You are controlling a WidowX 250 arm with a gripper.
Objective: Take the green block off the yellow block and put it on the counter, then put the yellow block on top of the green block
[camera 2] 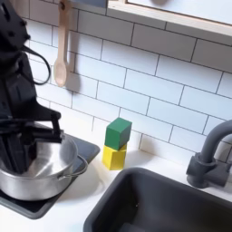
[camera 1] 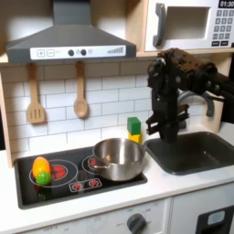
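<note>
Presumably light and rigid, the green block [camera 2: 118, 133], stacked atop the yellow block [camera 2: 114, 157] at frame centre, suits a side-face pinch; gripper [camera 1: 163, 128] jaws are nearly closed.

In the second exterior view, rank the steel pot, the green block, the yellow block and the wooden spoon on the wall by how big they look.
Largest to smallest as seen:
1. Steel pot, partly behind the arm
2. Wooden spoon, long but thin
3. Green block and yellow block: they look about equal, green stacked on yellow, so I won't rank them.
</note>
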